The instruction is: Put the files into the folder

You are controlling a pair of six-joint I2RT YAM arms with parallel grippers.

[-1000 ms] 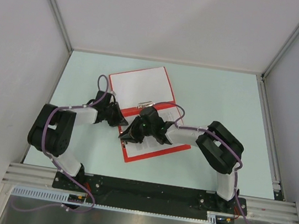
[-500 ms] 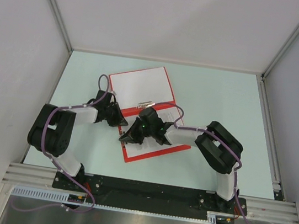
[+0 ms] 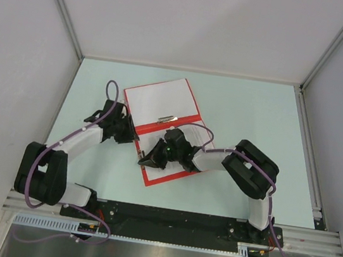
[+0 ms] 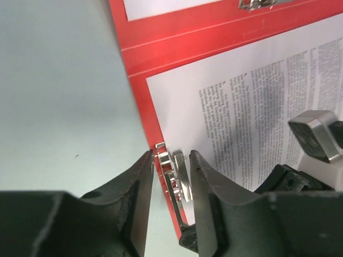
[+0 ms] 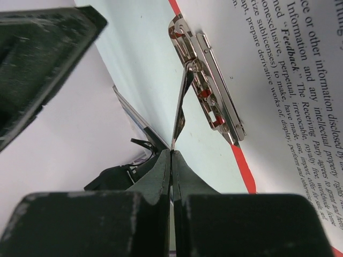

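Note:
The red folder (image 3: 183,119) lies open in the middle of the table, with a white sheet (image 3: 160,97) on its far half. The files (image 4: 257,101), printed with fine text, lie on its near half. A metal clip (image 4: 177,174) sits on the folder's left edge (image 4: 136,80). My left gripper (image 4: 171,155) is open, its jaws on either side of this clip with small gaps. My right gripper (image 5: 171,151) is shut on the clip's thin raised lever (image 5: 182,104), beside the clip mechanism (image 5: 211,80) and the files (image 5: 289,75). From above, both grippers (image 3: 130,137) (image 3: 148,160) meet at that edge.
White walls with metal rails close in the pale green table (image 3: 256,115) on three sides. The right arm's elbow (image 3: 252,168) stands right of the folder. The left arm (image 3: 44,171) stretches along the table's left side.
My left gripper has opened off the clip, and its arm has stretched out and its elbow has shifted toward the near left. My right gripper has shut on the lever. The folder has shifted slightly.

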